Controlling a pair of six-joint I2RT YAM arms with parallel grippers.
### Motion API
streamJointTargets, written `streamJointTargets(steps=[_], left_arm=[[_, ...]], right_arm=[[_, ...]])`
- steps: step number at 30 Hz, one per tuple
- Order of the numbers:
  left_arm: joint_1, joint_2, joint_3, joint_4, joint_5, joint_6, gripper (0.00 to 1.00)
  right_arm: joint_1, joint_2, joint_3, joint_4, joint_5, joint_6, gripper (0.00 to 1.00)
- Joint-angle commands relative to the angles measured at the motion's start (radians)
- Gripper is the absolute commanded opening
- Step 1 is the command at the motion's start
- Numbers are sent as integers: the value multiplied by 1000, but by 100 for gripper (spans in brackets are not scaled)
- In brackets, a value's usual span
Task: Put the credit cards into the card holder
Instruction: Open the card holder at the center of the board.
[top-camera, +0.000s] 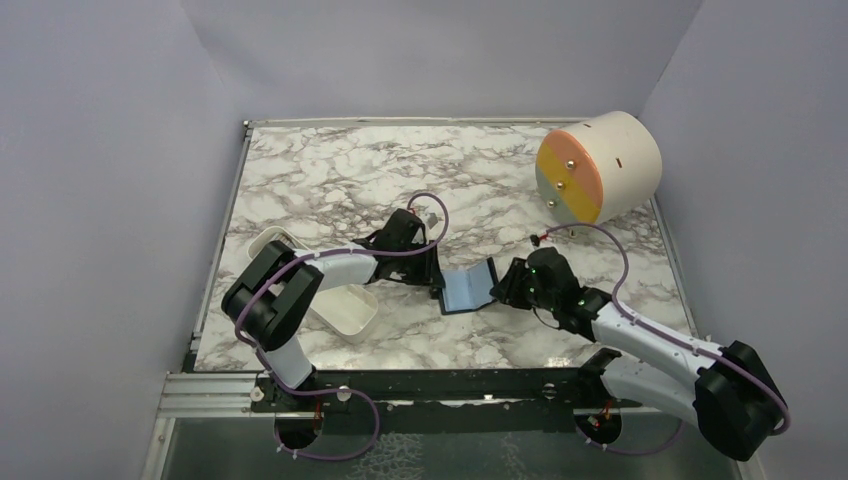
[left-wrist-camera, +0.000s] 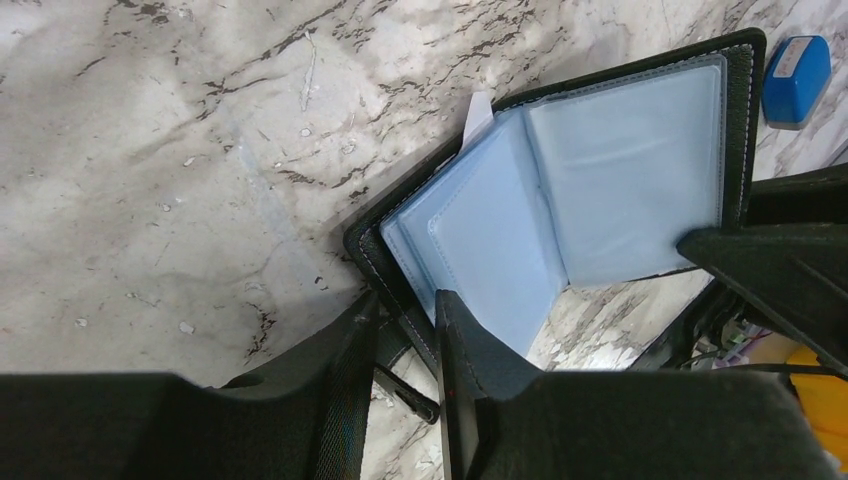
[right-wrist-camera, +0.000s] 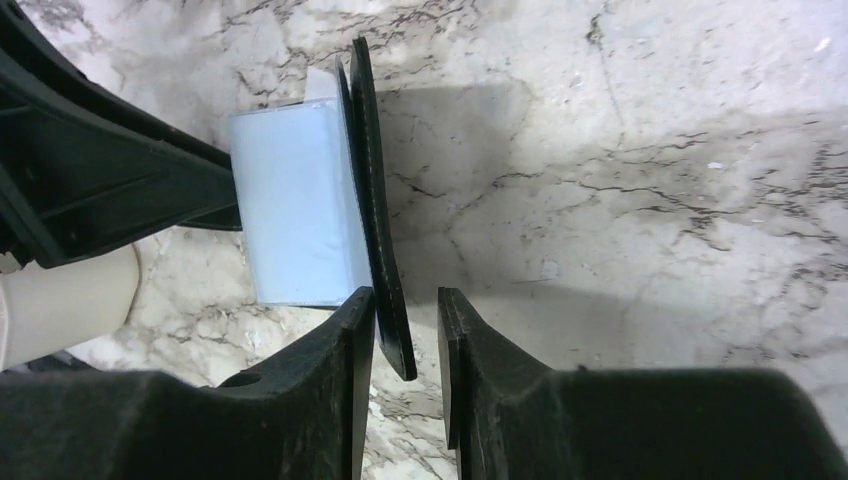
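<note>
The card holder lies open at the table's middle, black outside with light blue pockets. My left gripper reaches in from the left and is part open at its left cover edge, with the strap hanging between the fingers. My right gripper comes from the right. It stands open around the upright right cover; the cover leans on one finger, with a gap to the other. A thin white corner pokes out behind the blue pockets. No loose credit cards show.
A white oblong tray sits under the left arm. A small bright blue block lies just past the card holder. A big white cylinder with an orange and yellow face stands at the back right corner.
</note>
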Motion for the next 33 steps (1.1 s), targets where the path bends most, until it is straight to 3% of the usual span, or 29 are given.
streamJointTargets(steps=[1, 7, 17, 21, 27, 33], left_arm=[[-2, -15, 11, 15, 19, -13, 30], [-3, -79, 20, 1, 6, -29, 44], [-7, -165, 32, -23, -24, -46, 47], [-11, -149, 36, 1, 18, -44, 44], [-31, -49, 73, 40, 115, -37, 30], [-48, 26, 112, 100, 152, -55, 26]], right_arm=[[4, -29, 41, -80, 89, -35, 29], [3, 11, 36, -45, 45, -33, 29], [4, 32, 139, -189, 85, -65, 35], [4, 45, 150, -200, 70, -68, 36], [4, 29, 222, -292, 62, -97, 38], [4, -13, 277, -339, 10, -124, 44]])
